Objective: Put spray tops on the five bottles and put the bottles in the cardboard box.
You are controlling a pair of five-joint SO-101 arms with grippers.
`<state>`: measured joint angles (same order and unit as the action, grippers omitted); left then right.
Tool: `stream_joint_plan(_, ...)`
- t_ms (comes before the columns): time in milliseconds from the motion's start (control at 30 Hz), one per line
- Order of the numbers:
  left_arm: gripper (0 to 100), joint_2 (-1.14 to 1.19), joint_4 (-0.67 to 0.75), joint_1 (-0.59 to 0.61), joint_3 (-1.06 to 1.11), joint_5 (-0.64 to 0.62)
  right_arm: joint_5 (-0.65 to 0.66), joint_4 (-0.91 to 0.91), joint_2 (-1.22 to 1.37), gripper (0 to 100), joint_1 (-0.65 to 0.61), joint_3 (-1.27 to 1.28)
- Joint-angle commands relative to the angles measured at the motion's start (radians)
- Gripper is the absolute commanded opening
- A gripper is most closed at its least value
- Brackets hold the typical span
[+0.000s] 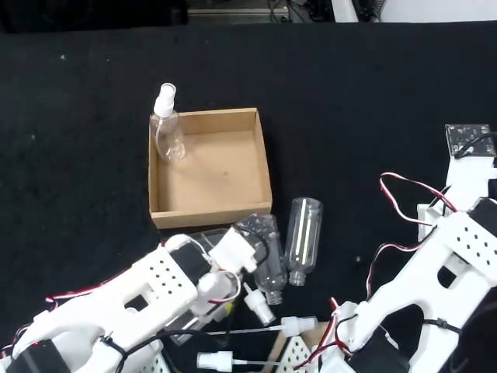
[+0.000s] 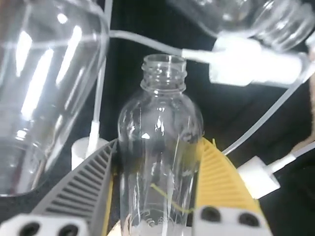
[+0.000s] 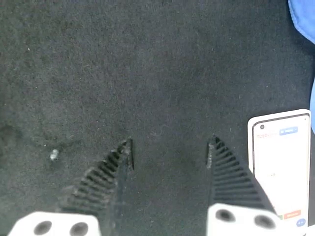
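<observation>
In the left wrist view my left gripper (image 2: pixel 158 143) is shut on a clear uncapped bottle (image 2: pixel 160 132), its open neck pointing away from the camera. Loose white spray tops (image 2: pixel 256 66) with long tubes lie just beyond it. The cardboard box (image 1: pixel 210 167) stands mid-table with a capped bottle (image 1: pixel 167 128) leaning at its far left corner. Three uncapped bottles (image 1: pixel 303 233) (image 1: pixel 268 260) lie in front of the box. More spray tops (image 1: pixel 299 325) (image 1: pixel 216 360) lie near the front edge. My right gripper (image 3: pixel 171 141) hangs open over bare black cloth.
A phone (image 3: pixel 280 167) lies on the cloth beside the right gripper. A small circuit board (image 1: pixel 470 138) sits at the far right. The left arm (image 1: pixel 140 299) and right arm (image 1: pixel 435 272) crowd the front edge. Black cloth stretches behind and beside the box.
</observation>
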<state>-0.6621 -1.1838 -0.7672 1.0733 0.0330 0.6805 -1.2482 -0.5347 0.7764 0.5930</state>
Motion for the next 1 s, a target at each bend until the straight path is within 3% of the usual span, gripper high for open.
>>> stream_joint_plan(0, 12, -0.011, -0.089, 0.005, -0.148, 0.011, -0.002, 0.023, -0.050, 20.8, -0.021, -0.013)
stream_joint_plan(100, 12, 0.002, -0.080, 0.004, -0.170, 0.028, -0.002, 0.021, -0.050, 20.8, -0.021, -0.013)
stream_joint_plan(200, 14, 0.003, 0.000, 0.002, -0.097, 0.126, -0.002, 0.020, -0.050, 20.8, -0.021, -0.013)
stream_joint_plan(400, 30, -0.011, 0.000, 0.013, 0.027, 0.163, -0.002, 0.020, -0.050, 20.8, -0.020, -0.013)
stream_joint_plan(533, 28, -0.011, 0.020, 0.013, 0.035, 0.163, -0.002, 0.018, -0.050, 20.8, -0.020, -0.013)
stream_joint_plan(800, 27, 0.000, 0.219, 0.012, 0.128, 0.098, -0.002, 0.017, -0.050, 20.8, -0.020, -0.013)
stream_joint_plan(967, 26, -0.009, 0.227, 0.013, 0.165, 0.089, -0.002, 0.017, -0.050, 20.8, -0.018, -0.013)
